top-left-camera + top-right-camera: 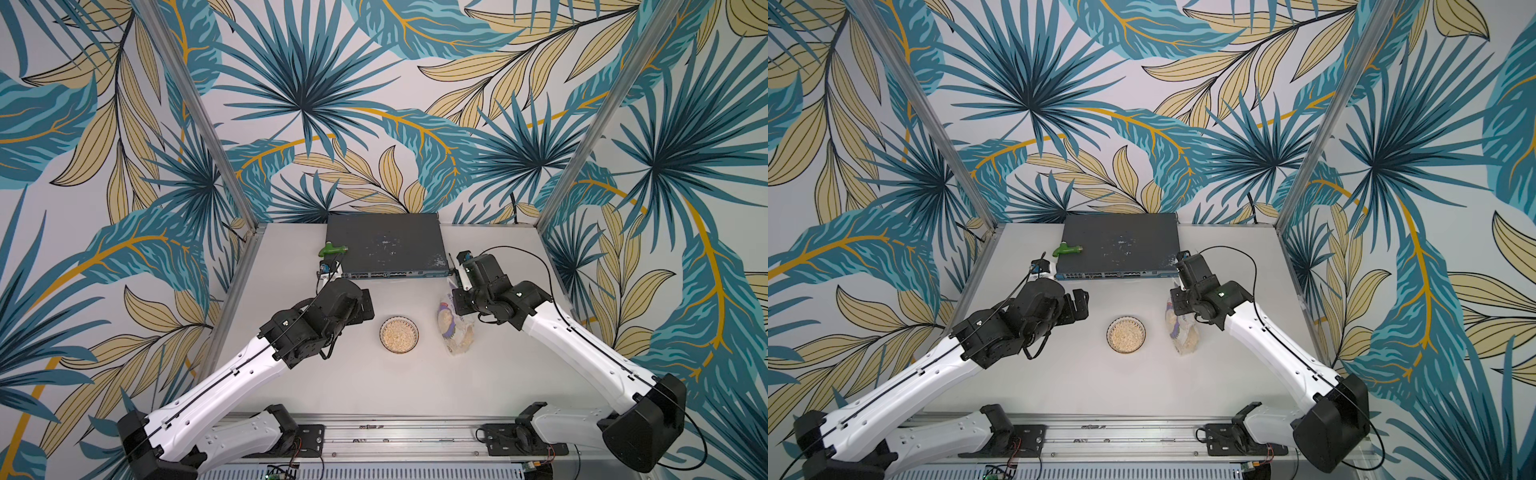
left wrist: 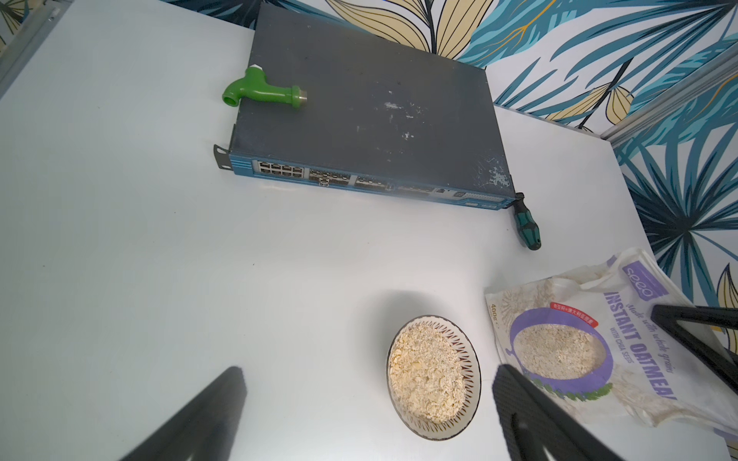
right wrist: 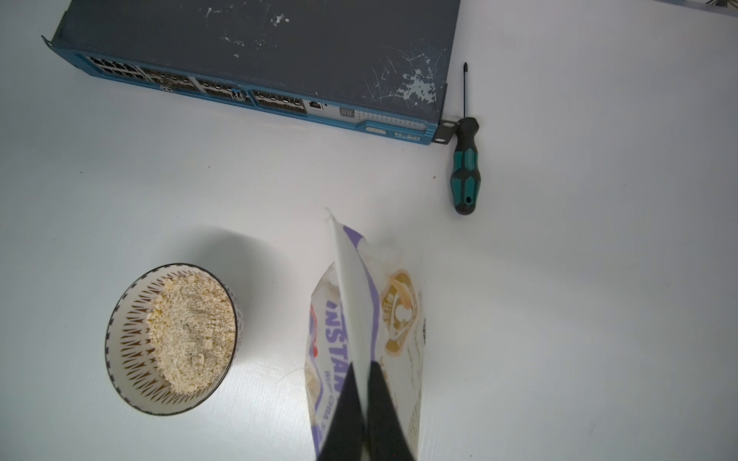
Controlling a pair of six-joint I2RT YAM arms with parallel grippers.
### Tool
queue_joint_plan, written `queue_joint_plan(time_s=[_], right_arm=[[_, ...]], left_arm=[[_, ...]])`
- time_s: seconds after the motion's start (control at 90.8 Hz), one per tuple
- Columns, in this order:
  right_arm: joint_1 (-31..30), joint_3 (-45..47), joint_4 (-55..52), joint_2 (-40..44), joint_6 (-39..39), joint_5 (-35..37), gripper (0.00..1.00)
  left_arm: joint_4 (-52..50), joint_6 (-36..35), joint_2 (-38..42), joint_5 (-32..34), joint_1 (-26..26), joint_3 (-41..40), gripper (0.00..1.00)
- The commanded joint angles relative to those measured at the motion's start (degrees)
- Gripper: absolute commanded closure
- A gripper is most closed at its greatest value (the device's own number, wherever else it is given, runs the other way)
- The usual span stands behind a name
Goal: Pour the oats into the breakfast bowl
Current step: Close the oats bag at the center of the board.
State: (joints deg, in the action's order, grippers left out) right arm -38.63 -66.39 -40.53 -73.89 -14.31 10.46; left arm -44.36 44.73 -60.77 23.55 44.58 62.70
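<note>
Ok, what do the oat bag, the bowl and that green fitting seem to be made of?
Oat bag: thin plastic film, part clear, part printed; it crinkles and flakes show through. Bowl: probably glazed ceramic, glossy, with a painted dark pattern. Green fitting: glossy moulded plastic, apparently, with a metal-looking threaded end.

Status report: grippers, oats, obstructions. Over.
Left gripper open. Right gripper shut on oats bag top edge. Breakfast bowl already holds flakes. Nothing between them.
</note>
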Motion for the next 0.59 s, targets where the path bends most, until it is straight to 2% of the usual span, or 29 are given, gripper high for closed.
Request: queue_joint_plan(time_s=[0.0, 0.033, 0.055, 0.066, 0.099, 0.209, 0.485, 0.507, 0.54, 0.551, 0.584], right_arm=[[0.9, -0.6, 4.2, 2.2, 0.3, -0.6, 0.78], [1.1, -0.2, 4.7, 2.2, 0.4, -0.6, 0.6], [1.3, 0.1, 5.3, 2.1, 0.5, -0.6, 0.57], [1.3, 0.2, 5.5, 2.1, 0.5, -0.7, 0.51], [1.5, 0.6, 6.2, 1.8, 0.9, -1.0, 0.49], [2.5, 0.9, 8.3, 0.2, 1.6, -2.0, 0.45], [4.6, -1.3, 11.9, -5.6, 4.4, -5.8, 0.47], [4.6, -1.6, 12.0, -5.9, 4.6, -6.1, 0.48], [4.6, -2.1, 12.0, -6.5, 4.7, -6.4, 0.6], [4.6, -2.3, 11.9, -6.7, 4.8, -6.4, 0.66], [4.6, -2.7, 11.6, -7.1, 4.7, -6.2, 0.95]], left_arm=[[2.4, -2.0, -0.1, -1.5, -0.2, -0.9, 0.0], [2.6, -2.0, -0.1, -1.4, -0.2, -1.1, 0.0], [2.7, -2.0, -0.2, -1.3, -0.2, -1.2, 0.0], [2.8, -2.0, -0.2, -1.2, -0.2, -1.2, 0.0], [2.8, -2.0, -0.3, -1.0, -0.2, -1.3, 0.0], [2.7, -2.6, -0.6, -0.4, -0.3, -1.4, 0.0], [4.2, -6.6, -0.2, -0.4, -0.2, -1.8, 0.0], [4.3, -6.9, -0.1, -0.4, -0.2, -1.8, 0.0], [4.4, -7.3, 0.1, -0.2, -0.2, -1.8, 0.0], [4.4, -7.5, 0.1, -0.1, -0.2, -1.8, 0.0], [4.4, -8.1, 0.3, 0.2, -0.2, -1.8, 0.0]])
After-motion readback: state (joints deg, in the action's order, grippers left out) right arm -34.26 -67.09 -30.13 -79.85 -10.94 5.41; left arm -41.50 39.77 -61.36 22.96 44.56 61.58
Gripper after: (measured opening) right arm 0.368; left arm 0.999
